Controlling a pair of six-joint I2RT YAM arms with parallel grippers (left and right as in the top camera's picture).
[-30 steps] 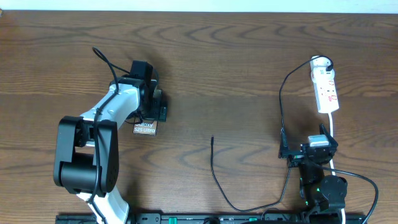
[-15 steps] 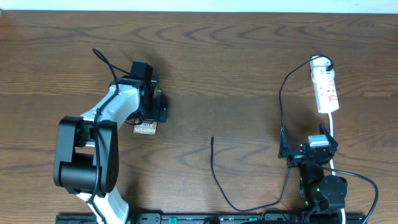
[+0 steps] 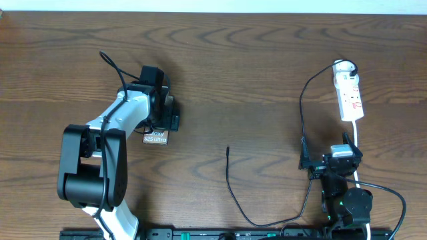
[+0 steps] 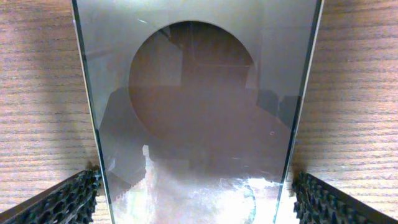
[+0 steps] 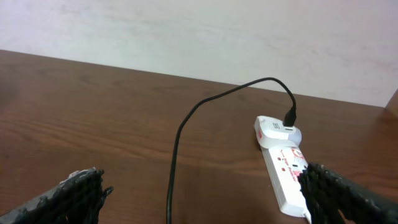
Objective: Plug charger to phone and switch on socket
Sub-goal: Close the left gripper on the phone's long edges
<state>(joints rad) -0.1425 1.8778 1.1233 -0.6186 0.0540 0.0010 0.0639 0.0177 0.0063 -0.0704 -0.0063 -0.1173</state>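
The phone (image 3: 155, 137) lies on the wooden table under my left gripper (image 3: 162, 115), and only its lettered end shows. In the left wrist view the phone (image 4: 193, 124) fills the space between my fingers. My left gripper (image 4: 196, 186) is open around it, with the pads beside its two long edges. The charger is a thin black cable whose plug tip (image 3: 227, 149) lies loose mid-table. It loops along the front edge and runs up to the socket (image 3: 349, 93). My right gripper (image 3: 329, 158) is open and empty, just short of the socket (image 5: 283, 171). The cable (image 5: 177, 143) lies below its left finger.
The charger's other end is plugged into the socket's round end (image 5: 289, 117). The socket's white cord (image 3: 358, 137) runs down past my right gripper. A pale wall stands behind the table's far edge (image 5: 155, 71).
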